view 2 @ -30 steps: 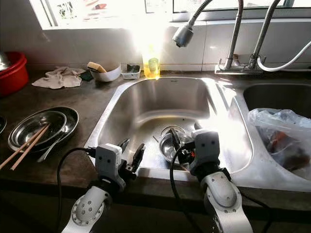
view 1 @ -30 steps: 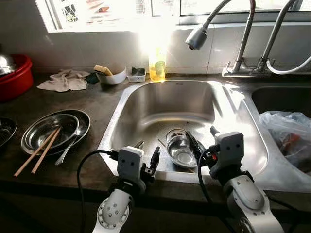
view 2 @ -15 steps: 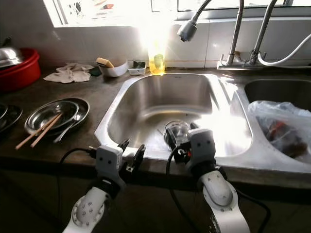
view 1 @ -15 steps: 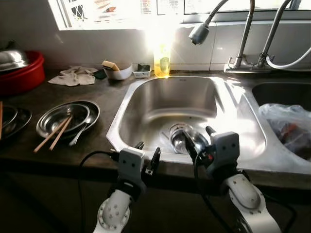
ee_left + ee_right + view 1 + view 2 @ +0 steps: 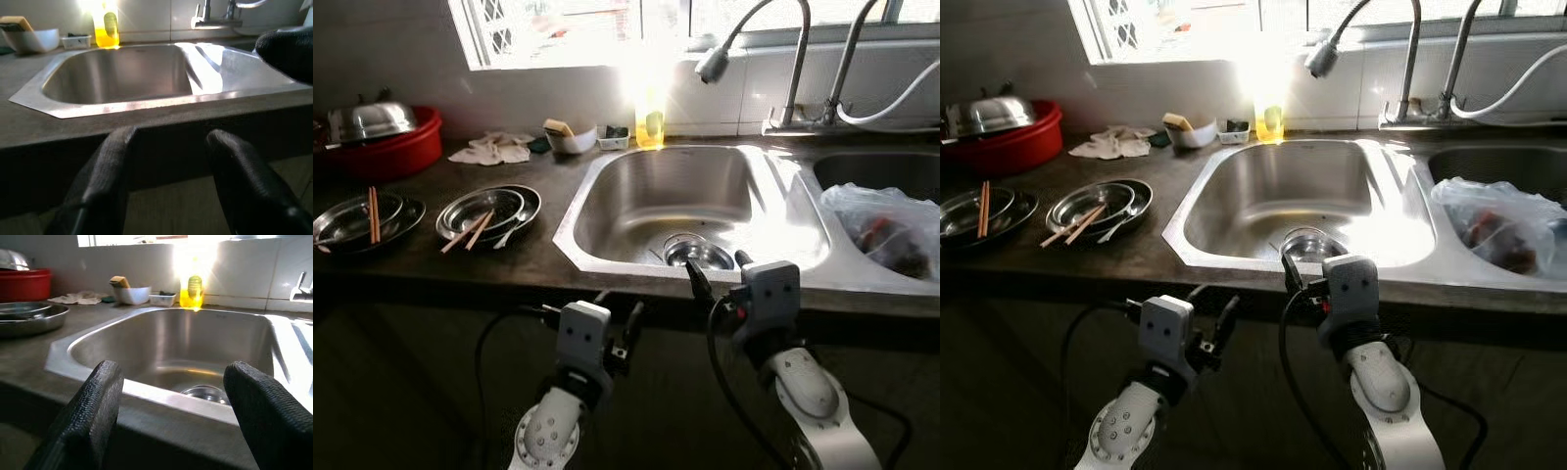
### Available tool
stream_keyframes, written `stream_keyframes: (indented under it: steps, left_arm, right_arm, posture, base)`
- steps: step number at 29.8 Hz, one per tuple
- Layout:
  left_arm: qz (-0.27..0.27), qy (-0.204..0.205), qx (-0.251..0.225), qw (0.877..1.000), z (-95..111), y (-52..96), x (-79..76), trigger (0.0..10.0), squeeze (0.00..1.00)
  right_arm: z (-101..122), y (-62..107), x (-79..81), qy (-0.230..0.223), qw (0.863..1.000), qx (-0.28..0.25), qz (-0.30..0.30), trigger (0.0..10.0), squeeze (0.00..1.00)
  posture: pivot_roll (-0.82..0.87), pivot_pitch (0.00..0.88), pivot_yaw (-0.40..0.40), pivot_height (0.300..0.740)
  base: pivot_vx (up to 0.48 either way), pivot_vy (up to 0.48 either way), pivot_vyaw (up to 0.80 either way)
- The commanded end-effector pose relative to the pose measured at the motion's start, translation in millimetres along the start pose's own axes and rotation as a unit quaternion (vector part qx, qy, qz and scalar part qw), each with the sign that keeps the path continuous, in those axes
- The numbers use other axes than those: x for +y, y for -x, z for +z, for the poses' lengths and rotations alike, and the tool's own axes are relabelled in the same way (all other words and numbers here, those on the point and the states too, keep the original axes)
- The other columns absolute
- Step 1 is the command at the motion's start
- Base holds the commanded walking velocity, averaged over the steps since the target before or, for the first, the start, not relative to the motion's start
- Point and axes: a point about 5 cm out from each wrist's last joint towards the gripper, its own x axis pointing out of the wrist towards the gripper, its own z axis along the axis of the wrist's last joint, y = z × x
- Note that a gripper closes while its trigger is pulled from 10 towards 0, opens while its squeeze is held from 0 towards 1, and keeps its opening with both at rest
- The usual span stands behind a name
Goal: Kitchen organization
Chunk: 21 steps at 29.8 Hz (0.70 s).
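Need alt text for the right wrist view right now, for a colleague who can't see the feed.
The right gripper's two black fingers, spread open and holding nothing, frame the stainless steel sink basin from just outside the dark counter edge. A small steel bowl lies in the basin; behind stand a yellow soap bottle and white bowl.

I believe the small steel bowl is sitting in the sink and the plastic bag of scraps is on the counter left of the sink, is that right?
Not quite. The steel bowl is indeed in the sink, but the plastic bag lies to the right of that sink, in the neighbouring basin, as the left eye view shows.
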Motion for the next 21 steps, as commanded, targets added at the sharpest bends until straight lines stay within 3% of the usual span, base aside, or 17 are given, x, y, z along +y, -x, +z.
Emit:
stream_keyframes:
  steps: [1, 21]
  left_arm:
    - [0.008, -0.001, -0.002, 1.000, 2.0, -1.0, 2.0, 10.0, 0.00]
    - [0.006, -0.002, 0.000, 1.000, 1.1, -1.3, 2.6, 10.0, 0.00]
  right_arm:
    - [1.3, -0.6, 1.2, 0.000, 1.000, 0.000, 0.002, 10.0, 0.00]
    - [1.4, -1.6, 0.6, 0.005, 1.000, -0.001, -0.014, 10.0, 0.00]
  posture:
    - [0.03, 0.034, 0.025, 0.740]
    - [0.03, 0.036, 0.039, 0.740]
  base:
    - [-0.285, 0.000, 0.00]
    - [-0.282, 0.000, 0.00]
